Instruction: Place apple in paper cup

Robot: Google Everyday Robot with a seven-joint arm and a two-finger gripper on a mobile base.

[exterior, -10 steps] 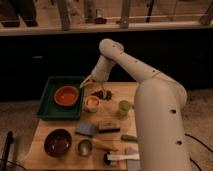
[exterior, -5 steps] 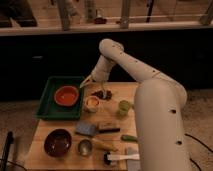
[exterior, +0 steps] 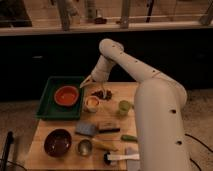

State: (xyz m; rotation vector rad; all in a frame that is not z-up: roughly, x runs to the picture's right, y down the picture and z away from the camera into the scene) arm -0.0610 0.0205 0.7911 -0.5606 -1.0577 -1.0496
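Nothing has moved; the gripper [exterior: 86,82], its state untellable, hovers just beside the upright paper cup [exterior: 92,107]; the apple [exterior: 92,102] fills its upward-facing mouth.

I find no change to report over this last second. My gripper [exterior: 86,82] hangs by the far right corner of the green tray [exterior: 46,112], behind and slightly left of the paper cup [exterior: 91,109], exactly where it was in both earlier views. My arm shows the same bend. The apple [exterior: 92,102] shows in the cup's mouth as it did before, and the cup itself has not shifted on the table. If anything is moving, it is too slight for me to make out.
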